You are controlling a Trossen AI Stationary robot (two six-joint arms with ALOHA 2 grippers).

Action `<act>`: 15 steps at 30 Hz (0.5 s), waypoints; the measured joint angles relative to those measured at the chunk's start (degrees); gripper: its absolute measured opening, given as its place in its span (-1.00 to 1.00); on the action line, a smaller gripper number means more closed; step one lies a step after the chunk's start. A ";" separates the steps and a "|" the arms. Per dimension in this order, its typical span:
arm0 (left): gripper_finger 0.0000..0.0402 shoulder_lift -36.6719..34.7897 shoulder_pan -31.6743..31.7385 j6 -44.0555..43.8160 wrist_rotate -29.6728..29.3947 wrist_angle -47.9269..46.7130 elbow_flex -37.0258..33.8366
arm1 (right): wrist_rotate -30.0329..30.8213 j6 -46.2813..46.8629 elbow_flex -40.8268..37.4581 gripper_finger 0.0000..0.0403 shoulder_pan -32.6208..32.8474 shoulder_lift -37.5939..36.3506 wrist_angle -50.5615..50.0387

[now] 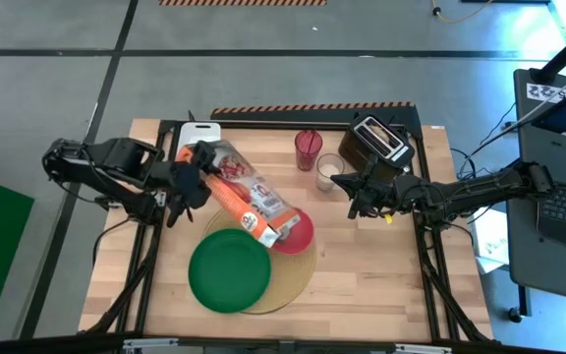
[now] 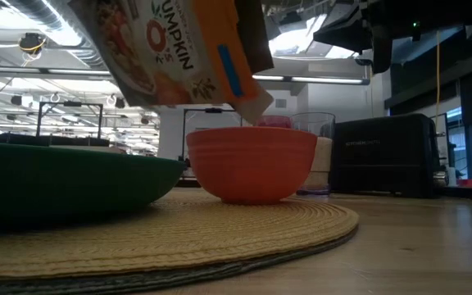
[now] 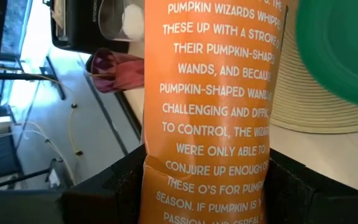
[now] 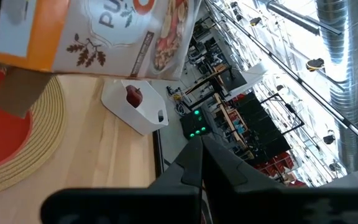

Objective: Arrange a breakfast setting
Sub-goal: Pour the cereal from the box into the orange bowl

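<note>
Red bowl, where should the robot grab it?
Pinch the red bowl by its rim from above, on the side toward the right gripper: it stands upright and open, and the tilted cereal box in the left gripper covers its other side.

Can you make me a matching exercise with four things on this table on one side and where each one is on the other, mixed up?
Things:
1. orange pumpkin cereal box
2. large green plate
3. small dark-red fruit
4. black toaster

Places:
A. in the white open bin
B. at the table's far edge, beside the cups
C. held tilted by the left pincer over the red bowl
D. on the round tan woven placemat

Pairs: 1-C, 2-D, 3-A, 4-B
</note>
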 joint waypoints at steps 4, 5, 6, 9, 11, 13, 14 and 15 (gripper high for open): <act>0.16 1.35 -0.71 1.31 -1.24 -0.05 0.00 | 0.00 0.00 0.00 -0.97 0.00 0.00 -0.01; 0.16 1.86 -0.92 1.74 -1.48 -0.08 0.00 | 0.00 0.00 0.00 -0.97 0.00 0.00 -0.03; 0.16 2.45 -1.18 2.17 -1.67 -0.05 0.00 | 0.00 0.00 0.00 -0.97 0.00 0.00 -0.02; 0.16 4.14 -1.69 2.90 -2.76 -0.02 -0.01 | 0.00 0.00 0.00 -0.97 0.00 0.00 -0.02; 0.16 5.05 -1.99 2.96 -3.55 -0.02 0.00 | 0.00 0.00 0.00 -0.97 0.00 0.00 -0.01; 0.16 5.62 -2.31 2.95 -4.69 -0.09 0.00 | 0.00 -0.02 0.00 -0.97 0.00 0.00 -0.05; 0.16 6.01 -2.70 2.94 -5.54 -0.09 0.00 | 0.00 -0.02 0.00 -0.97 0.00 0.00 -0.05; 0.16 6.34 -3.13 2.96 -6.55 -0.11 0.00 | 0.00 -0.02 0.00 -0.97 0.00 0.00 -0.10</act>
